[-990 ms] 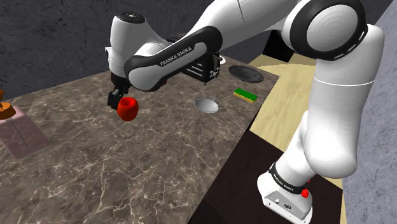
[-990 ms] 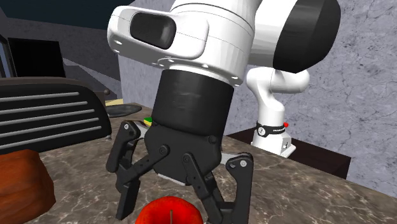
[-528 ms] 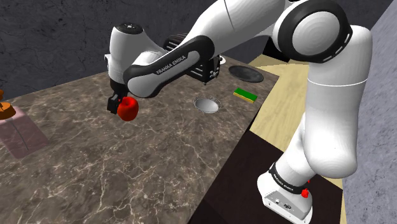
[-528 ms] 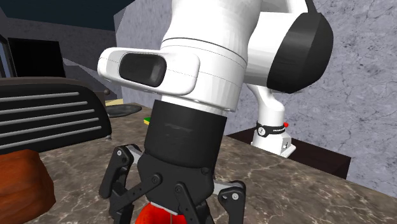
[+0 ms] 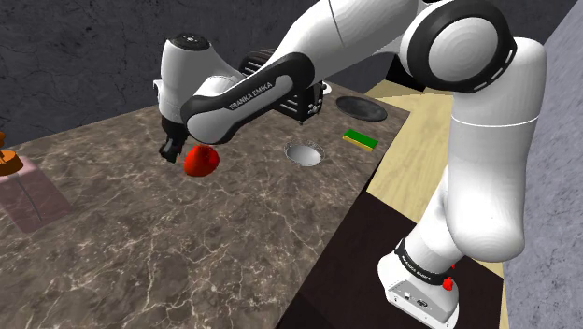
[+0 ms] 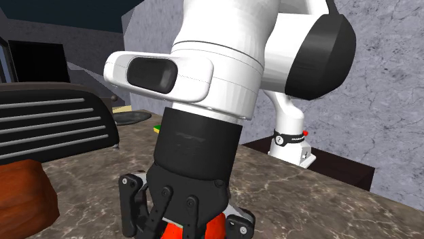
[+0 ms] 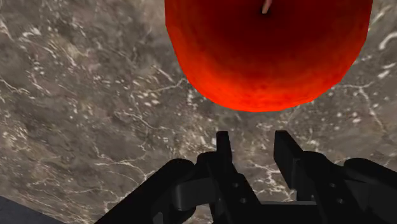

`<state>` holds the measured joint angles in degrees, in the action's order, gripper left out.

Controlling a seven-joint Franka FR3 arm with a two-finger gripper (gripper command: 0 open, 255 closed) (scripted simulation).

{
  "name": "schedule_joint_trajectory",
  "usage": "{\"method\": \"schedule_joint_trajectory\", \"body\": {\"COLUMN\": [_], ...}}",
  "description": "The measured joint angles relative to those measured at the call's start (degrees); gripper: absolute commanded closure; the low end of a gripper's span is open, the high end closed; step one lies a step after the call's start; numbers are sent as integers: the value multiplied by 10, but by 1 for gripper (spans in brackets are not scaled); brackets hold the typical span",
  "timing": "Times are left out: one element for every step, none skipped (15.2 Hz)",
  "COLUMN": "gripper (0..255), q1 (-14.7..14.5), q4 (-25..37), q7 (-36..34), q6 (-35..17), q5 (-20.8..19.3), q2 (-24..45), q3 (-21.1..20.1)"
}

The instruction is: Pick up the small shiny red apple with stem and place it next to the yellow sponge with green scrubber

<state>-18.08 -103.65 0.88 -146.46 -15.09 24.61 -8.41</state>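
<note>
**Change since half a second ago:** in the shoulder view the apple (image 5: 201, 160) no longer sits between the fingers. It has shifted to that view's right, clear of the gripper (image 5: 171, 151), which stays at the same spot. In the second exterior view the gripper's (image 6: 185, 224) linkage has folded inward.

**Gripper:** in the wrist view the gripper's (image 7: 253, 141) fingers (image 7: 222, 146) stand a narrow gap apart, with nothing between them.

**Apple, position:** on the counter (image 5: 187, 252), just beyond the fingertips. It is not clasped; whether it touches them cannot be told. It lies well apart from the sponge (image 5: 360, 139) near the counter's far edge.

**Apple, look:** in the wrist view the apple (image 7: 267, 51) is round, glossy red shading to orange-red at the rim, with a pale stem (image 7: 267, 6) on the side facing the camera. In the second exterior view, red shows behind the black linkage (image 6: 213, 224).
</note>
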Motion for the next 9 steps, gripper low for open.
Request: {"method": "schedule_joint_trajectory", "body": {"gripper": [255,255,255,255,255,255,255,0,0], "q1": [0,0,0,0,0,0,0,0,0], "q4": [0,0,0,0,0,0,0,0,0], "q7": [0,0,0,0,0,0,0,0,0], "q6": [0,0,0,0,0,0,0,0,0], "q5": [0,0,0,0,0,0,0,0,0], "q2": [0,0,0,0,0,0,1,1,1], "q3": [0,0,0,0,0,0,0,0,0]}}
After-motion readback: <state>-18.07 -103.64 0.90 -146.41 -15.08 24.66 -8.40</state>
